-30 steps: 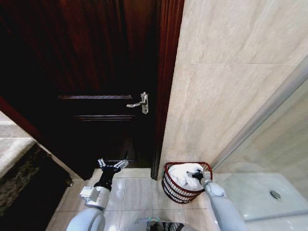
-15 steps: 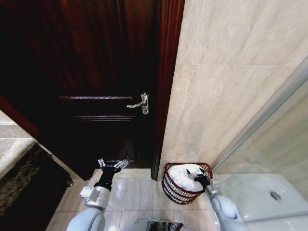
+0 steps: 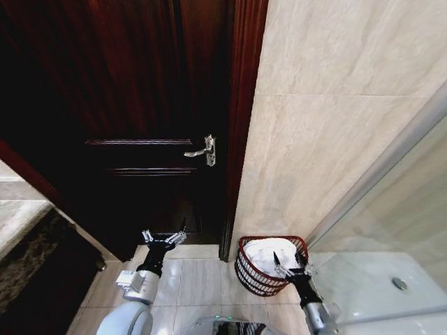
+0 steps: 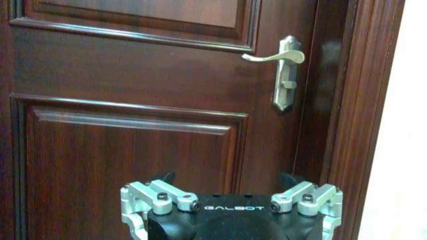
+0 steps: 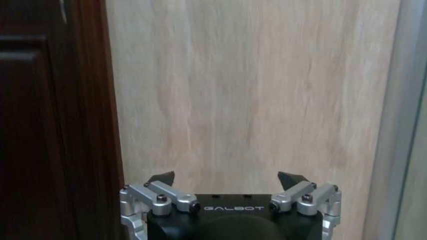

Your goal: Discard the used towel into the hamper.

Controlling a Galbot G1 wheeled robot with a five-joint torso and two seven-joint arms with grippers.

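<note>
Right claw [image 3: 288, 259] back from hamper [image 3: 257, 278]

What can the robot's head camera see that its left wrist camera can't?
Head view alone: the hamper on the floor tiles with the white towel inside, the open right gripper just above its near rim, and the glass shower screen.
Left wrist view alone: a close look at the door's raised panel.
Both: the dark wooden door, its silver door handle, and the open left gripper pointed at the door.
</note>
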